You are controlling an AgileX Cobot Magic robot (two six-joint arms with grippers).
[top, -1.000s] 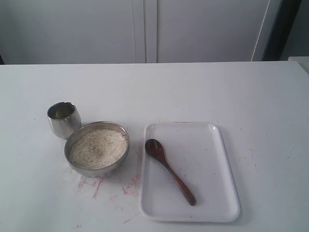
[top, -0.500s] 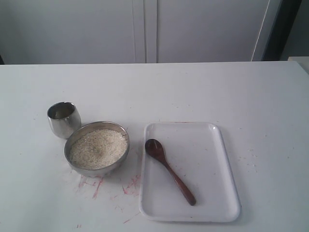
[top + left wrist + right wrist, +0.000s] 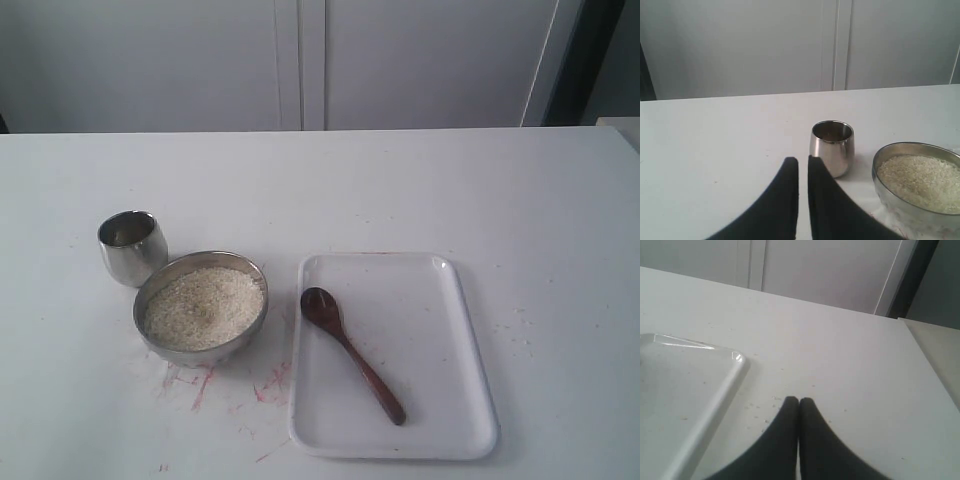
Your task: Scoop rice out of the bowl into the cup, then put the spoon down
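Note:
The wide steel bowl (image 3: 252, 272) holds a mound of off-white rice (image 3: 203, 307) at the table's left. The small rounded steel cup (image 3: 132, 247) stands upright just behind and left of it. The reddish-brown wooden spoon (image 3: 350, 350) lies in the white tray (image 3: 440, 400), its oval bowl toward the steel bowl. Neither arm shows in the exterior view. My left gripper (image 3: 803, 159) hovers short of the cup (image 3: 832, 147) and bowl (image 3: 890, 150), fingers nearly together with a thin slit and nothing held. My right gripper (image 3: 799, 400) is shut and empty, over bare table beside the tray (image 3: 715, 390).
Red scribble marks (image 3: 200, 385) stain the white table in front of the bowl. Loose grains (image 3: 515, 325) are scattered right of the tray. A pale cabinet wall (image 3: 300, 60) runs along the far table edge.

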